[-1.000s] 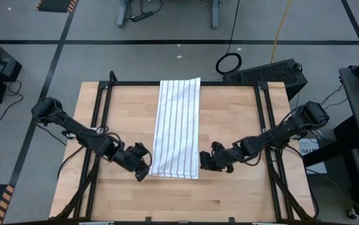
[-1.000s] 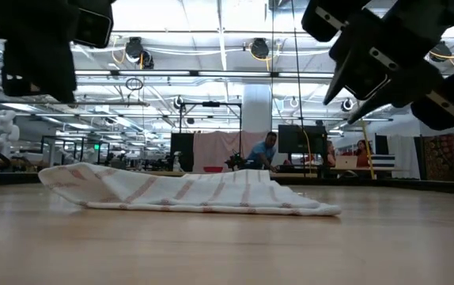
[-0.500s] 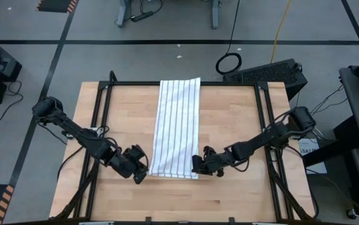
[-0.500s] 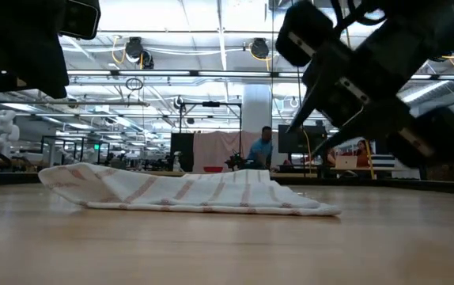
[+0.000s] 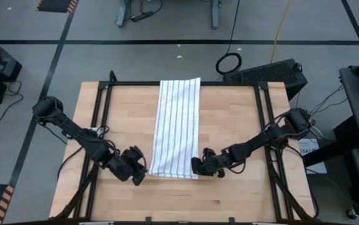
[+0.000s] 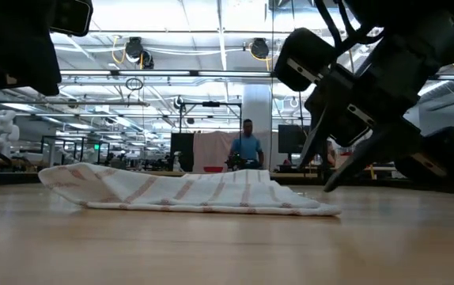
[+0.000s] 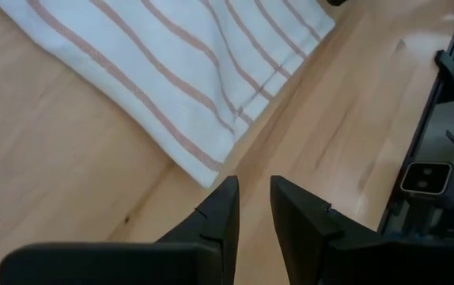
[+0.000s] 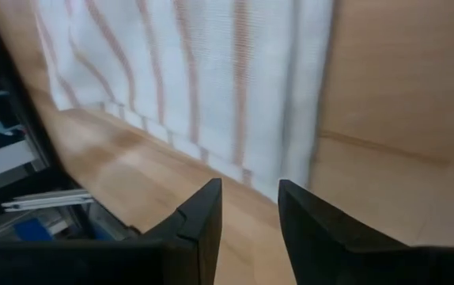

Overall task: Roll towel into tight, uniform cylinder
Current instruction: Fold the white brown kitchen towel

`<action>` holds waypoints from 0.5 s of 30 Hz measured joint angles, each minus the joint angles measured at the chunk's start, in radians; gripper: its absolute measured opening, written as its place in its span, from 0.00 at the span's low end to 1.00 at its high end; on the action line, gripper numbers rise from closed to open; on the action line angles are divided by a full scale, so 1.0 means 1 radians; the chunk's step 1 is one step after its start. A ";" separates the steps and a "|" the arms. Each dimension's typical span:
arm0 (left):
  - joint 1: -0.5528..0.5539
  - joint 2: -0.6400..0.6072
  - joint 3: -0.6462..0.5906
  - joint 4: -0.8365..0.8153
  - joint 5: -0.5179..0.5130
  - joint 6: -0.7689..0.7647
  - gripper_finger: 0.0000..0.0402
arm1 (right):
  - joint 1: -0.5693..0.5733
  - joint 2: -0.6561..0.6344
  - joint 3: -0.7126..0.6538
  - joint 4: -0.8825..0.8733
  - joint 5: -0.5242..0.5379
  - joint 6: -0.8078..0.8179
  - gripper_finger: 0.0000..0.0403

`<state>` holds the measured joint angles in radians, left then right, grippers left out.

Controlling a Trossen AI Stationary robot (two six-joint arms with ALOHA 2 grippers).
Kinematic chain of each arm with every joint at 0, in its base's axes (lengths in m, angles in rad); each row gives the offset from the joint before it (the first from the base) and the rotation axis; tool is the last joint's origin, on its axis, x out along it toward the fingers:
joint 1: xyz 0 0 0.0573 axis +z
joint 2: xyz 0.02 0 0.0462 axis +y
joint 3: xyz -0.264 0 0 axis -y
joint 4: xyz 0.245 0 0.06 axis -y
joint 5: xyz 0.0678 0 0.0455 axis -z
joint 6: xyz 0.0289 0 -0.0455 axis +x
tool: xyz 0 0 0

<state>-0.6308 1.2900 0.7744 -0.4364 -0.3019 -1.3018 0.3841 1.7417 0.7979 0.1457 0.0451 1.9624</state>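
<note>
Right gripper (image 5: 196, 166) and left gripper (image 5: 141, 175) flank the towel's (image 5: 177, 128) near corners.

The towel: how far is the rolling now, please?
Done: the towel lies flat as a long strip on the table, with no turn rolled. In hand: the left hand and right hand sit at its two near corners, fingers slightly apart, neither gripping cloth. Left: grasp the near edge and roll all of it.
</note>
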 joint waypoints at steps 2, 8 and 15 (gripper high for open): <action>0.000 0.000 0.000 -0.003 -0.008 0.000 0.20 | 0.006 0.000 0.000 0.004 0.005 0.005 0.29; 0.000 0.000 0.000 -0.008 -0.023 0.006 0.20 | 0.012 0.017 0.000 0.005 0.009 0.016 0.29; 0.000 0.000 0.000 -0.027 -0.026 0.005 0.20 | 0.010 0.029 0.021 0.006 0.035 0.014 0.29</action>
<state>-0.6308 1.2900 0.7746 -0.4632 -0.3275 -1.2964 0.3939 1.7703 0.8186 0.1516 0.0803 1.9759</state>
